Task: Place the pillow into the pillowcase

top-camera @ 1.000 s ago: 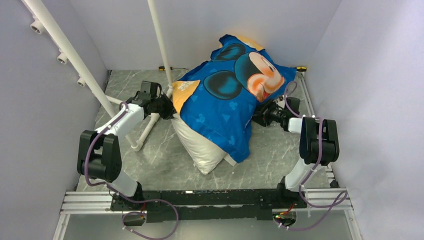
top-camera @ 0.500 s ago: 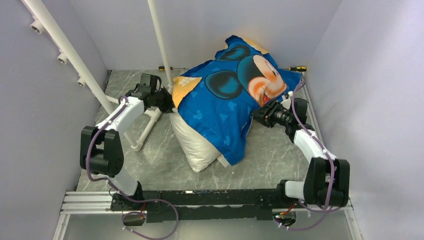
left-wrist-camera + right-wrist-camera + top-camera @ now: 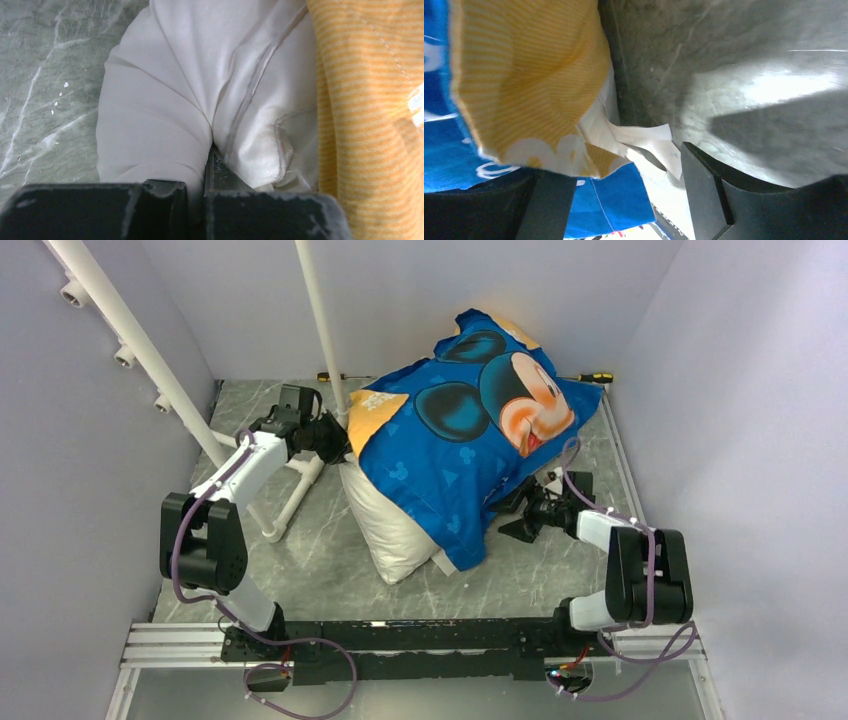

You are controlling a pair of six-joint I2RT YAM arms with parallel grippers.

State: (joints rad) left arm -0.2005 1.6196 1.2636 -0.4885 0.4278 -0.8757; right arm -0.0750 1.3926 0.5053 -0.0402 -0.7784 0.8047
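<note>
My left claw (image 3: 328,438) pinches a squashy corner of the pillow (image 3: 395,530), which lies mid-frame on the counter (image 3: 320,575), partly inside the pillowcase (image 3: 470,430). My right claw (image 3: 517,517) is spread beside the limp, thin hem, which I judge the best hold.

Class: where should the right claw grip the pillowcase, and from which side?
Probably the loose open hem at the near-right edge of the pillowcase, coming from the right. There the thin fabric hangs free of the pillow, beside the open right claw.
</note>
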